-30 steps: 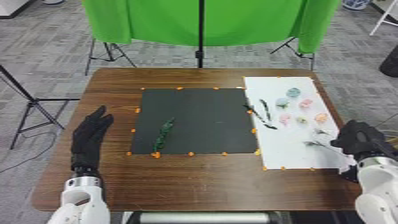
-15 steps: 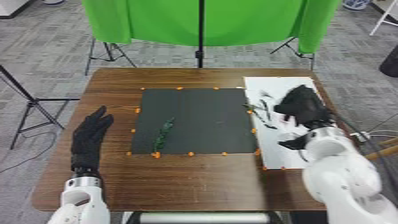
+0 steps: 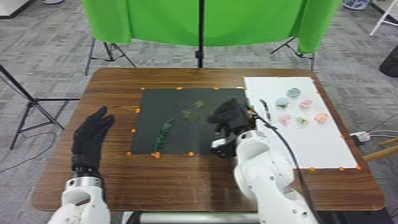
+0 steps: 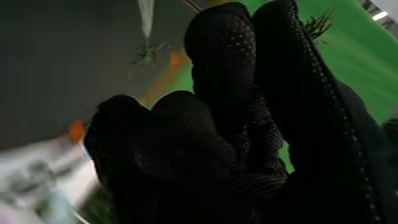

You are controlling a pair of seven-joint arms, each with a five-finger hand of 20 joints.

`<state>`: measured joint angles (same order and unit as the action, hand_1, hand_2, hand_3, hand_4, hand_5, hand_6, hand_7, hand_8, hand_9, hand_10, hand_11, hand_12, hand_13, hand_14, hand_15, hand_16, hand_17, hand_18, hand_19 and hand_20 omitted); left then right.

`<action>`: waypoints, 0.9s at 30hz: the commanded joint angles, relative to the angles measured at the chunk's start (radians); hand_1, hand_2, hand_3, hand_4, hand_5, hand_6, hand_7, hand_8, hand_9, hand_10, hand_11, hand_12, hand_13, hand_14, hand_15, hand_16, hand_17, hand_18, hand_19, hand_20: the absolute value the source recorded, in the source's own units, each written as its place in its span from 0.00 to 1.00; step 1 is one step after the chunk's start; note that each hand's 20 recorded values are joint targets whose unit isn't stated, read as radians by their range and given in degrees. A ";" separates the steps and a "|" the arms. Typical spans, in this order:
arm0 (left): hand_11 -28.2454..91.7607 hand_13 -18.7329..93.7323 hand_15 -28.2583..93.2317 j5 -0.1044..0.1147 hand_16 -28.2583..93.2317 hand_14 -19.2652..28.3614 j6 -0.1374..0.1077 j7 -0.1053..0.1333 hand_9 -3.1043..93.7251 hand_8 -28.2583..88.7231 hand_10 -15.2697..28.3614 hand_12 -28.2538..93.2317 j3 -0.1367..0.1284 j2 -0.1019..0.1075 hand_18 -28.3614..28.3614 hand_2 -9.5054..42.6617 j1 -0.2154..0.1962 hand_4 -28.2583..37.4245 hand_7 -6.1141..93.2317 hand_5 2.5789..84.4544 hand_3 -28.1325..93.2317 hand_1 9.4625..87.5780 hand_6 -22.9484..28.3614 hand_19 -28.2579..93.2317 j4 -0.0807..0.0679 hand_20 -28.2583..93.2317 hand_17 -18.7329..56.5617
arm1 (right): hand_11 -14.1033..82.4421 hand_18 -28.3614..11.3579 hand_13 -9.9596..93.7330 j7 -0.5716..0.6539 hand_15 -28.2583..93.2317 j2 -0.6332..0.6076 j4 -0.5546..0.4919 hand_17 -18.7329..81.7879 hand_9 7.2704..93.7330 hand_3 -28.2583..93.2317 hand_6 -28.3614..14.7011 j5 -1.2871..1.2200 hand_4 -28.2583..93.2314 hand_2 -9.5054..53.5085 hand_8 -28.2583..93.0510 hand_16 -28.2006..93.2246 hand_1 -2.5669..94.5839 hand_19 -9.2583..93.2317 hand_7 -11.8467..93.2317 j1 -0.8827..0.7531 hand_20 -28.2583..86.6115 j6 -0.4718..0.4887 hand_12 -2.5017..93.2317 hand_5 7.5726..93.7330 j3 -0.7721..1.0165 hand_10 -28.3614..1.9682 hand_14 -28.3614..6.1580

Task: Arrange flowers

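Observation:
Above the right half of the black sheet (image 3: 169, 100) is my right hand (image 3: 231, 117), curled round a thin sprig (image 3: 190, 115) whose feathery greenish tips stick out to its left. In the right wrist view, wispy tips of the sprig (image 4: 149, 52) show by the fingertips of my right hand (image 4: 222, 65). A dark green leafy stem (image 3: 163, 134) lies on the sheet's left part. The white paper (image 3: 320, 150) holds small blue-green, pink and yellowish flowers (image 3: 306, 104). One dark leaf (image 3: 264, 105) lies near its left edge, partly covered. My left hand (image 3: 91, 135) hovers above the table's left, fingers straight.
Orange tape bits (image 3: 191, 154) edge the black sheet and the white paper on the brown table (image 3: 178, 185). A green cloth (image 3: 151, 22) hangs behind the table, with a dark pole in front of it. A black cable runs along my right arm.
My right hand has swung left from the table's right side, across the white paper, to the black sheet. Feathery sprigs from the paper's lower part have gone from there. The left hand has stayed still.

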<state>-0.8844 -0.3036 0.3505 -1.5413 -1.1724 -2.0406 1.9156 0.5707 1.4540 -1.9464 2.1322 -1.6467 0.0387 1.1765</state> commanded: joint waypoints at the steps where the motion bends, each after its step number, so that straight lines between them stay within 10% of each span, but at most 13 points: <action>1: 0.39 0.48 0.32 -0.001 0.25 0.71 -0.006 -0.019 0.50 0.19 0.66 0.35 0.016 0.002 0.67 0.23 -0.009 0.00 0.17 0.55 0.78 0.15 0.51 0.26 -0.001 0.40 0.36 | 0.52 0.45 1.00 0.017 0.74 0.032 0.045 0.87 0.99 0.66 0.63 -0.006 0.14 0.00 0.34 0.48 0.65 1.00 0.35 -0.003 0.79 0.001 0.31 0.87 -0.064 0.63 0.82; 15: 0.39 0.48 0.32 -0.007 0.25 0.71 0.011 -0.033 0.49 0.19 0.66 0.35 0.018 0.001 0.67 0.22 -0.005 0.02 0.17 0.54 0.78 0.16 0.51 0.26 -0.003 0.40 0.36 | 0.52 0.46 1.00 -0.039 0.74 0.049 0.101 0.87 0.98 0.58 0.62 0.033 0.17 0.00 0.34 0.49 0.65 1.00 0.40 0.014 0.79 -0.009 0.31 0.85 -0.104 0.62 0.82; 16: 0.39 0.48 0.32 -0.008 0.25 0.71 0.013 -0.034 0.49 0.19 0.66 0.35 0.018 0.002 0.67 0.22 -0.005 0.02 0.17 0.54 0.79 0.16 0.51 0.26 -0.003 0.40 0.36 | 0.52 0.46 1.00 -0.043 0.73 0.050 0.104 0.87 0.98 0.55 0.61 0.036 0.18 0.00 0.34 0.49 0.66 1.00 0.41 0.013 0.79 -0.013 0.31 0.85 -0.105 0.62 0.82; 18: 0.39 0.48 0.32 -0.009 0.25 0.71 0.012 -0.036 0.49 0.19 0.66 0.35 0.018 0.001 0.67 0.22 -0.003 0.02 0.17 0.54 0.79 0.16 0.51 0.26 -0.004 0.40 0.36 | 0.53 0.46 1.00 -0.050 0.73 0.053 0.111 0.87 0.98 0.10 0.61 0.043 0.49 0.00 0.34 0.49 0.84 1.00 0.41 0.015 0.79 -0.012 0.31 0.84 -0.103 0.61 0.82; 19: 0.39 0.48 0.32 -0.009 0.25 0.71 0.013 -0.037 0.49 0.19 0.66 0.35 0.017 0.001 0.67 0.22 -0.003 0.02 0.17 0.54 0.79 0.16 0.51 0.26 -0.004 0.40 0.36 | 0.52 0.46 1.00 -0.052 0.73 0.055 0.115 0.87 0.98 0.03 0.60 0.045 0.53 0.00 0.34 0.49 0.86 1.00 0.41 0.016 0.79 -0.013 0.31 0.84 -0.102 0.61 0.82; 27: 0.39 0.48 0.32 -0.008 0.25 0.71 0.012 -0.038 0.49 0.19 0.66 0.35 0.014 0.000 0.67 0.21 -0.009 0.03 0.17 0.54 0.79 0.16 0.51 0.26 -0.002 0.40 0.35 | 0.53 0.46 1.00 -0.073 0.73 0.058 0.115 0.87 0.97 0.00 0.60 0.046 0.54 0.00 0.34 0.49 0.85 1.00 0.41 0.011 0.78 -0.014 0.31 0.83 -0.097 0.60 0.82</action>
<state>-0.8875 -0.2996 0.3228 -1.5309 -1.1649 -2.0373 1.9168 0.5193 1.4999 -1.8300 2.1716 -1.6312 0.0353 1.0802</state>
